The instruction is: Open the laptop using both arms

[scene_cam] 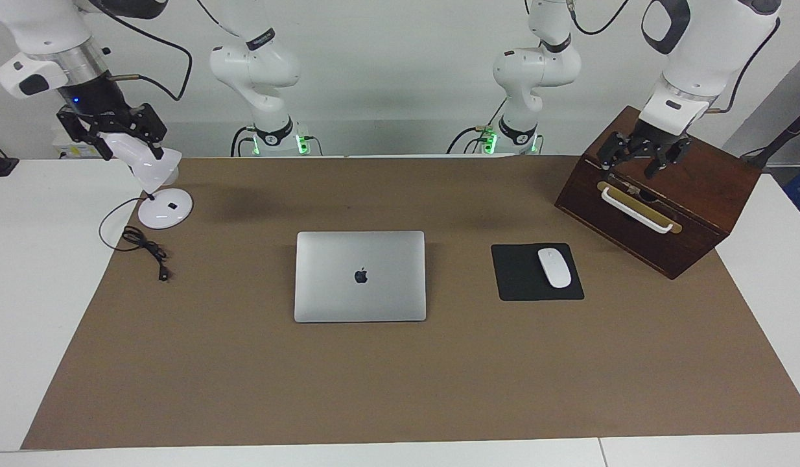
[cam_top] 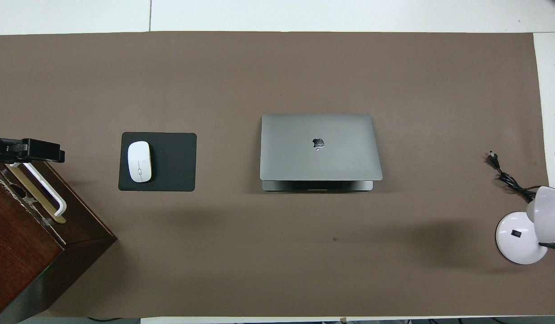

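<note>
**Laptop lay slightly open at mid-mat, both arms held off at the ends**

Nearest the robots, a brown wooden box (scene_cam: pixel 659 188) with a white handle sat at the left arm's end of the tabletop (scene_cam: pixel 43 259), and a white desk lamp (scene_cam: pixel 157 194) stood at the right arm's end, its black cord (scene_cam: pixel 144 246) trailing onto the brown mat (scene_cam: pixel 400 383). The left gripper (scene_cam: pixel 638 160) hung over the box, fingers spread wide and holding nothing. The right gripper (scene_cam: pixel 108 133) hung over the lamp's head; whether its fingers were apart could not be told.

Farther out, the laptop (scene_cam: pixel 360 276) lay slightly open at the mat's middle, logo up. Beside it, toward the left arm's end, a white mouse (scene_cam: pixel 554 267) rested on a black mouse pad (scene_cam: pixel 536 272).

The facing view showed only the lower parts of both arms, with their grippers. The overhead view caught only a black sliver of each gripper at its edges, but revealed the laptop's front edge (cam_top: pixel 317 185) turned toward the robots.
</note>
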`<state>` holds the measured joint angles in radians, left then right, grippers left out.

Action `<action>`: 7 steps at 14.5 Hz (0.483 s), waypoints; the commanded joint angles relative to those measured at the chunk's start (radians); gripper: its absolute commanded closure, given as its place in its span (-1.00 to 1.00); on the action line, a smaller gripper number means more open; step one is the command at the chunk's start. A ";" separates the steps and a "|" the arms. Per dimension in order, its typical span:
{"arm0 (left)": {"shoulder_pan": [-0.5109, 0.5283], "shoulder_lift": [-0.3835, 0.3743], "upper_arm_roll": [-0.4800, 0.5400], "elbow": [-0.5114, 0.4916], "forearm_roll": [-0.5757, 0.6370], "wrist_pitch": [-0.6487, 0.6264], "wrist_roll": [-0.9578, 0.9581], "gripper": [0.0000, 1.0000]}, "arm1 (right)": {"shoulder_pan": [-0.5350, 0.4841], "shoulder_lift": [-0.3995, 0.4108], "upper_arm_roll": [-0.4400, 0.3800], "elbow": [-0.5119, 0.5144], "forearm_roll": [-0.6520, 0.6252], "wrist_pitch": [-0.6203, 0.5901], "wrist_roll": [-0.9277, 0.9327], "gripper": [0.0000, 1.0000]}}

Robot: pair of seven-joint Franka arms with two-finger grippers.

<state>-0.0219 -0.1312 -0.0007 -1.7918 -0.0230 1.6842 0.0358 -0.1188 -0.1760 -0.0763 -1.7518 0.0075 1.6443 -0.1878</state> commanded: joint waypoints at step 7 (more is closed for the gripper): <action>0.010 0.010 -0.007 0.020 -0.005 -0.017 -0.005 -1.00 | -0.016 -0.020 0.009 -0.049 0.006 0.096 -0.015 -1.00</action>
<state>-0.0219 -0.1312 -0.0007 -1.7919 -0.0230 1.6841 0.0358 -0.1193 -0.1762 -0.0761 -1.7550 0.0078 1.6897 -0.1886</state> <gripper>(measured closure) 0.000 0.000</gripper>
